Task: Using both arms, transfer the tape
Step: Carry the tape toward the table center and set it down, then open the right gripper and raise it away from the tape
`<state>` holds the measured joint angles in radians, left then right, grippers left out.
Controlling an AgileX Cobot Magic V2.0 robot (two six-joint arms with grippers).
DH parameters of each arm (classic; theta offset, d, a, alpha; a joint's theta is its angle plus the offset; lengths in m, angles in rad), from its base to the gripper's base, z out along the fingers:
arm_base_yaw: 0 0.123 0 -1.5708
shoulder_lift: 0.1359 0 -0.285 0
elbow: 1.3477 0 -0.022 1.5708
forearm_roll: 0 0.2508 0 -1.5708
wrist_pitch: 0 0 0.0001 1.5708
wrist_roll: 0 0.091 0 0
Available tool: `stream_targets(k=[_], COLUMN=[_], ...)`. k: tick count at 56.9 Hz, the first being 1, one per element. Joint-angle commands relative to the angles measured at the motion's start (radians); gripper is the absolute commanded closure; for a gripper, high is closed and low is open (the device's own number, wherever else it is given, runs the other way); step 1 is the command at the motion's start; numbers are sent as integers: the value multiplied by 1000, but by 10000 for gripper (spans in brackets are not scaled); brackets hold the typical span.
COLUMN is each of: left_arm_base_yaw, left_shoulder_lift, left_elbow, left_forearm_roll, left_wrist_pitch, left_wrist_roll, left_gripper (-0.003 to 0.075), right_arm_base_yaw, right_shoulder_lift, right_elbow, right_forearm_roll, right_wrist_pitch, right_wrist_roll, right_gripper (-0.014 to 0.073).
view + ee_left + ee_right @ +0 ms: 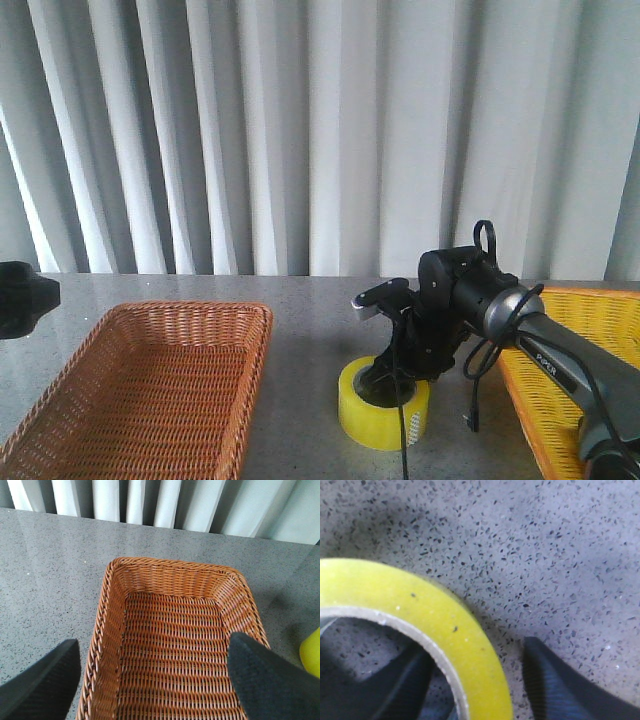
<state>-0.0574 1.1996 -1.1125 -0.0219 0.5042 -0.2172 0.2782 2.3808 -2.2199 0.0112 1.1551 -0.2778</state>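
Two wicker baskets flank the working area on a grey speckled table [310, 330]: an orange-brown basket [150, 400] at the near left and a yellow basket [580, 350] along the right edge. Between them, near the front, the tape [383, 405] lies flat on the table, its hole facing up, apart from both baskets.

Reaching in from the right, the right arm [540, 345] angles down so that the right gripper [395, 385] sits on top of the roll. In the right wrist view its fingers [560, 685] are apart and straddle the roll's wall, one dark pad inside the white core and the other outside on the table; a gap shows between the outer pad and the tape [445, 630], so the fingers are not clamped on it. A black cable [478, 375] loops down off the arm, hanging between the tape and the yellow basket.

At the far left edge of the front view only a dark piece of the left arm [25, 297] shows. Its wrist view looks down over the orange-brown basket [175, 630], with the left gripper [155, 680] spread wide, holding nothing, and a sliver of yellow tape at the edge.

Behind the table hang pale pleated curtains [300, 130].
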Motion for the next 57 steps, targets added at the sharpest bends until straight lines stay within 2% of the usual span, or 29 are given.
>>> stream_targets(k=[1, 14, 24, 33, 46, 57], left_arm_base_yaw=[-5, -5, -5, -5, -5, -5], left_shoulder_lift=[-14, -14, -14, -14, -14, -14], left_elbow=[-33, -33, -33, -33, -33, -34], left_forearm_roll=[-10, -10, -10, -10, -10, -10], left_wrist_pitch=[-65, -65, -64, -66, -62, -66], left_wrist_roll=[-5, -5, -5, -5, -5, -4], left_gripper=[150, 150, 150, 150, 150, 150], right_arm_base_yaw=[-3, -4, -20, -71, -198, -285], right_shoulder_lift=[-72, -192, -336, -458, -593, -654], right_elbow=[-31, -31, -31, -31, -30, -28], right_forearm_roll=[-2, -3, -1, 2, 2, 3], right_wrist_pitch=[-45, -71, -101, -103, -48, -35], right_wrist_roll=[5, 17, 17, 40, 55, 97], right_gripper=[113, 127, 175, 286, 599, 602])
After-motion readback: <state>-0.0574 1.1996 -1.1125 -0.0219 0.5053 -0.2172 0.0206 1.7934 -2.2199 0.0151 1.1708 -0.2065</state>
